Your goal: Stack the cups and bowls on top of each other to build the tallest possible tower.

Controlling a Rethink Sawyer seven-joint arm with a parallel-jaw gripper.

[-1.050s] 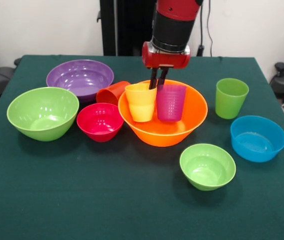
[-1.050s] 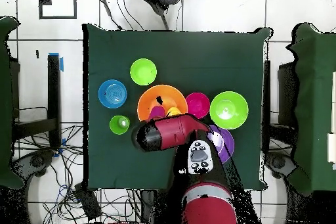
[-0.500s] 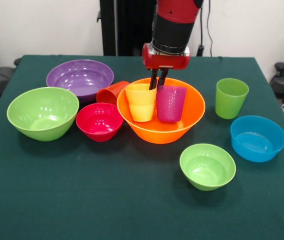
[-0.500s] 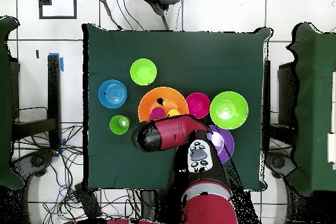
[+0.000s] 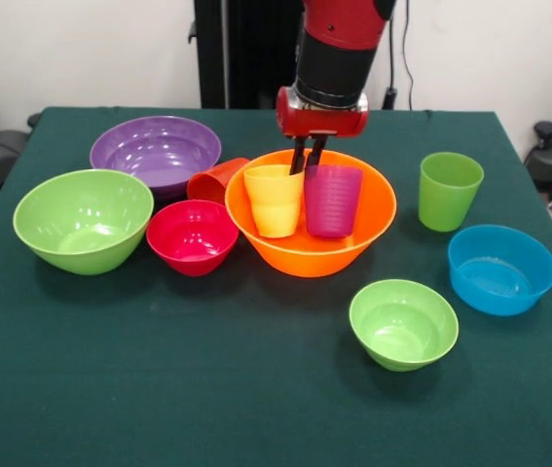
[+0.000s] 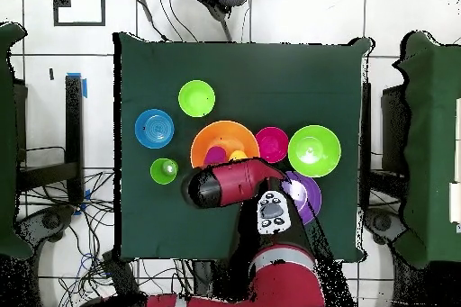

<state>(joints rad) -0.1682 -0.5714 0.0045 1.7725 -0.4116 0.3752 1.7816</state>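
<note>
The pincer (image 5: pixel 305 167) hangs straight down from the red and black arm (image 5: pixel 334 58), its two dark fingers close together and clenched on the adjoining rims of the yellow cup (image 5: pixel 275 199) and the purple-magenta cup (image 5: pixel 332 200) that stand upright side by side inside the large orange bowl. The arm's last link is vertical in the front view; from overhead it lies across the table (image 6: pixel 162 69), covering the bowl's edge nearest the robot's base. The orange bowl sits about mid-table. Just beside it is the small pink-red bowl (image 5: pixel 194 235), with the orange-red cup (image 5: pixel 215 181) lying on its side behind, between the pink-red bowl and the wide purple bowl (image 5: pixel 155 152). The large light green bowl (image 5: pixel 83 219) stands next to the pink-red one, toward the table's edge. On the other side the light green cup (image 5: pixel 449 190) stands upright, apart from the orange bowl, with the medium blue bowl (image 5: pixel 501 268) near it and the small light green bowl (image 5: pixel 403 323) further toward the table's front edge. All the bowls are mouth up.
</note>
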